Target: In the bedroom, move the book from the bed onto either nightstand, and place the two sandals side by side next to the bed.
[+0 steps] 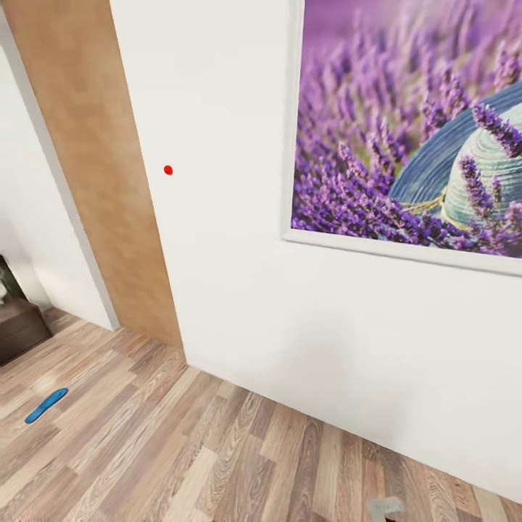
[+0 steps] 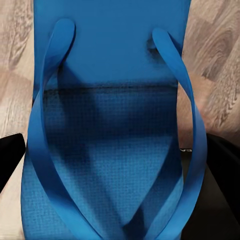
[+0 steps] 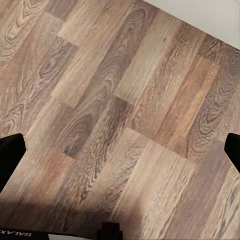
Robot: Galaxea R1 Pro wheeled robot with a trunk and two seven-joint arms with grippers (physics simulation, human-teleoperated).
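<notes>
Home interior: wood-plank floor point(image 1: 217, 449), white wall point(image 1: 217, 254), framed lavender picture point(image 1: 413, 123), wooden door point(image 1: 94, 167).

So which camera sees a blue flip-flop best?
The left wrist view: a sandal sits right between the left gripper's fingers, with both straps clear. The head view has another sandal, small, on the floor. The right wrist view has bare planks.

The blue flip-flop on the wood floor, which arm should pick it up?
Probably right: its gripper looks empty over bare planks. The left gripper has a blue flip-flop between its fingers, seemingly held; the other flip-flop lies apart.
</notes>
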